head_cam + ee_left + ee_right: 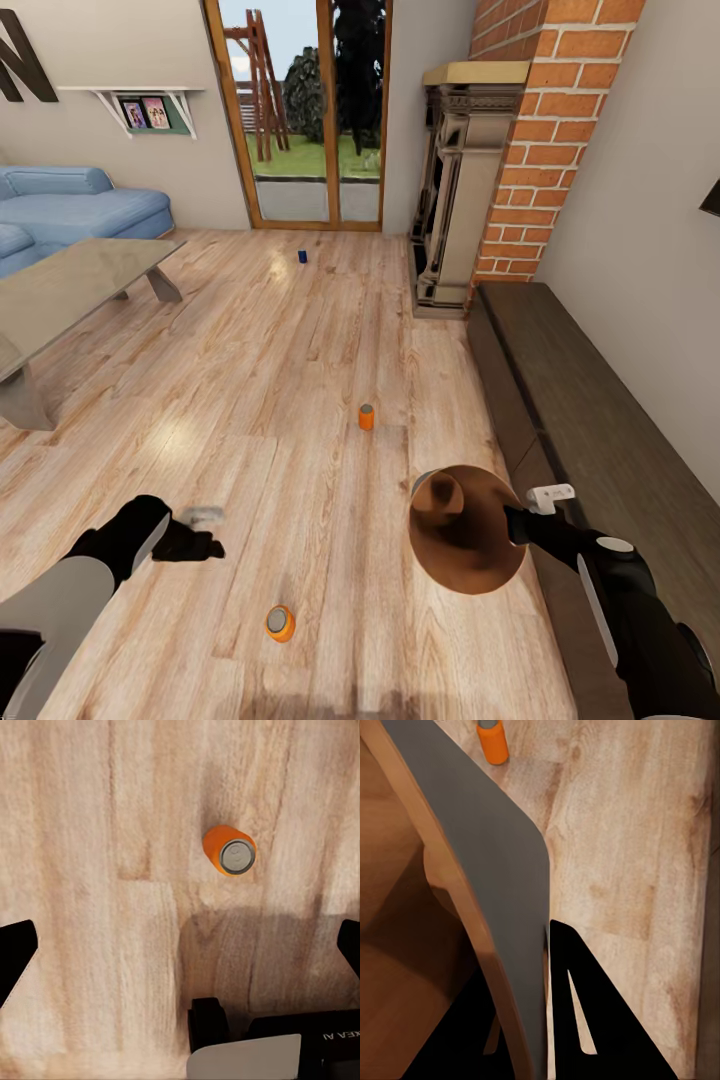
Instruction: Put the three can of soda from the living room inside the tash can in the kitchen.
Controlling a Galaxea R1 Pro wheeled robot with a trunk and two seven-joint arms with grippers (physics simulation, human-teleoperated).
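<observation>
Three soda cans are on the wood floor: a dark blue one [302, 256] far off near the glass doors, an orange one [366, 417] upright mid-floor, and an orange one [280, 623] close in front of me. My left gripper [203, 533] hovers open above and left of the near orange can [230, 850], its fingers [15, 952] spread wide. Off the floor at the right, the trash can [465, 530] is tilted with its copper inside facing me. Its rim [502, 870] is clamped in my right gripper [515, 522]. Beyond the rim stands the mid-floor orange can [493, 739].
A low grey table [70, 285] and blue sofa [70, 205] stand at the left. A brick fireplace [540, 150] and a long dark wooden ledge [590, 420] run along the right wall. Glass doors [300, 110] lie ahead.
</observation>
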